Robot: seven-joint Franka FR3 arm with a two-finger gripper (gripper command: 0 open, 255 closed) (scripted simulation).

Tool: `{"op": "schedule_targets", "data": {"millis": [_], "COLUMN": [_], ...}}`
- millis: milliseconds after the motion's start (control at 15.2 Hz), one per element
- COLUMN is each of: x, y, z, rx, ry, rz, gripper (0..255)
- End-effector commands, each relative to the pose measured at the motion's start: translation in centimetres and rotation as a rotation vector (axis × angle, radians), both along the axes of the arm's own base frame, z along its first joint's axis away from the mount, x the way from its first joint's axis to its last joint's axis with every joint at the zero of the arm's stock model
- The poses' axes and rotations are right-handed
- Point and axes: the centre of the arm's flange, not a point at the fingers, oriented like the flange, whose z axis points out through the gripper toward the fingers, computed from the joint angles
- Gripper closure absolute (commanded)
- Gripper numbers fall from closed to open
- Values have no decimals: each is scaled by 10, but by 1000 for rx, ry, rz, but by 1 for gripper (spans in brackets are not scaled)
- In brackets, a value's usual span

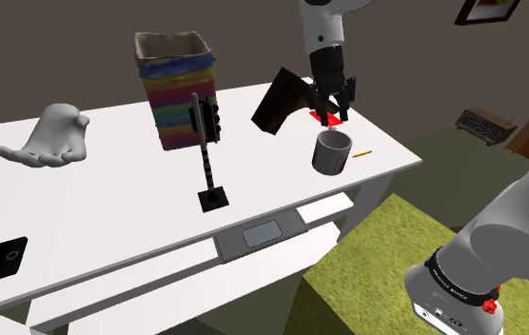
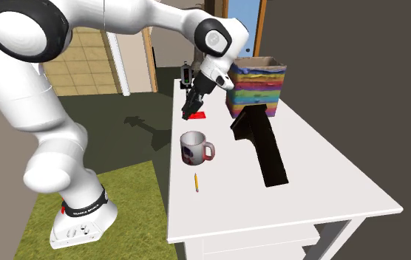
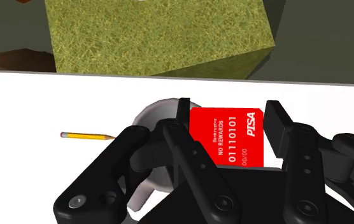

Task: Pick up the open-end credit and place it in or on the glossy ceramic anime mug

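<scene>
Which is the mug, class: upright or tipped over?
Upright: the mug stands on its base on the white table, rim facing up, handle sticking out sideways.

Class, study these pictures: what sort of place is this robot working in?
Probably a room in a house: a white desk with a mug on it, a framed picture up high, and a door beyond the desk.

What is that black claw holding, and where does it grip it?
The black two-finger gripper holds a flat red credit card with white print. Its fingers appear to clasp the card by its two long edges, close to the pale mug.
</scene>
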Motion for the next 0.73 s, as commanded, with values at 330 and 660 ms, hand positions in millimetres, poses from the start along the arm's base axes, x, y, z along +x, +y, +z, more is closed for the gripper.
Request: {"op": "schedule_targets", "data": {"millis": [330, 660], "x": [-11, -11], "y": [-53, -53], "z": [-15, -42], "rx": [1, 1], "ry": [1, 1], "rz": [1, 1], "gripper": [255, 255]}}
